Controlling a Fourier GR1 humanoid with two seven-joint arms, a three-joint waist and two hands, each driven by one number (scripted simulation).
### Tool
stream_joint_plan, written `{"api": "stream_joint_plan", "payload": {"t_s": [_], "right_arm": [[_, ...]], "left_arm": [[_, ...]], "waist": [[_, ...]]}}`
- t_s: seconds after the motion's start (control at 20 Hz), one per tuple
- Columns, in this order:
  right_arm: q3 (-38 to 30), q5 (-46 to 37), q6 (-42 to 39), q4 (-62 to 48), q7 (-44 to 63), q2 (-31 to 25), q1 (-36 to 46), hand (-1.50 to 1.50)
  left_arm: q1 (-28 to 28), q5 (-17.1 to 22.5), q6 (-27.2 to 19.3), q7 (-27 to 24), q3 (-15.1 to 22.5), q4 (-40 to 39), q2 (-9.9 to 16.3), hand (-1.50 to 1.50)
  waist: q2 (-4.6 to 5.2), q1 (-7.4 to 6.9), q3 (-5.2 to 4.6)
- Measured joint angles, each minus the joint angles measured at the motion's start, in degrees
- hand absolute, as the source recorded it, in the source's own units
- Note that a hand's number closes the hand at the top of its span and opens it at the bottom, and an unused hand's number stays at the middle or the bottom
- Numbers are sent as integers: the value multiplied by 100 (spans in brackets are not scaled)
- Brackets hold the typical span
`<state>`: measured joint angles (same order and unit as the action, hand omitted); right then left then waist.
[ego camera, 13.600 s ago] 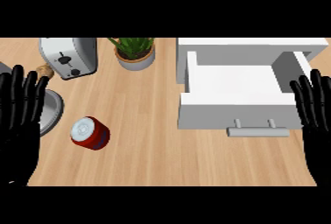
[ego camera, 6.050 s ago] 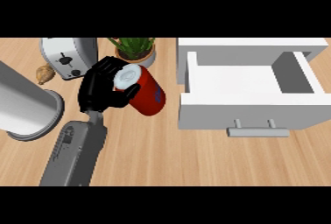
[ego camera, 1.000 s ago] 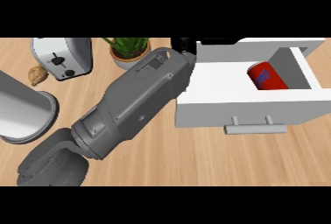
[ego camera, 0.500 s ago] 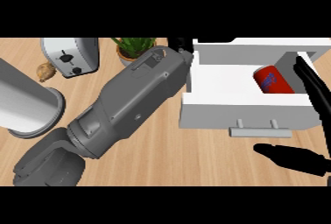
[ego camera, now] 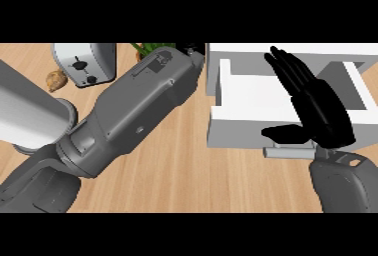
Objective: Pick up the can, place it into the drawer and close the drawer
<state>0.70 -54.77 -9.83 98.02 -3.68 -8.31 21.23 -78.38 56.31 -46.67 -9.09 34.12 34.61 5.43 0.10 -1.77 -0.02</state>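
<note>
The white drawer [ego camera: 251, 97] stands pulled out at the upper right, its handle [ego camera: 289, 152] facing me. My right hand [ego camera: 316, 107] hovers over the drawer's right half with straight fingers pointing away and the thumb out to the left above the front panel. It hides the can, which shows nowhere in the head view. My left forearm [ego camera: 136, 110] runs diagonally from the lower left up to the drawer's far left corner. Only a black sliver of the left hand [ego camera: 194, 49] shows there.
A toaster [ego camera: 85, 62] stands at the back left with a brown onion [ego camera: 55, 80] beside it. A green plant [ego camera: 151, 47] peeks out behind the left forearm. A tall grey cylinder [ego camera: 29, 117] stands at the left edge. Bare wooden counter [ego camera: 221, 175] lies in front of the drawer.
My right hand has swung in from the right and now lies over the drawer, covering the red can that showed inside it. The left forearm has barely moved.
</note>
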Motion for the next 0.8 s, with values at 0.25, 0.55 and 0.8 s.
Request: {"api": "stream_joint_plan", "payload": {"t_s": [0.25, 0.55, 0.8], "right_arm": [[165, -696, 542, -1315, -52, -21, 613, -150], [23, -1143, 1493, -2982, -192, 73, 1188, -150], [-103, -1507, 2331, -4186, -325, 53, 1686, -150]], "left_arm": [[139, -147, -81, 303, 46, 407, 330, -150], [501, -343, -210, 569, 83, 1015, 709, -150], [808, -485, -218, 784, 90, 1518, 1094, -150]], "waist": [[-5, -55, 1], [2, -65, 4], [-34, -110, -43]]}}
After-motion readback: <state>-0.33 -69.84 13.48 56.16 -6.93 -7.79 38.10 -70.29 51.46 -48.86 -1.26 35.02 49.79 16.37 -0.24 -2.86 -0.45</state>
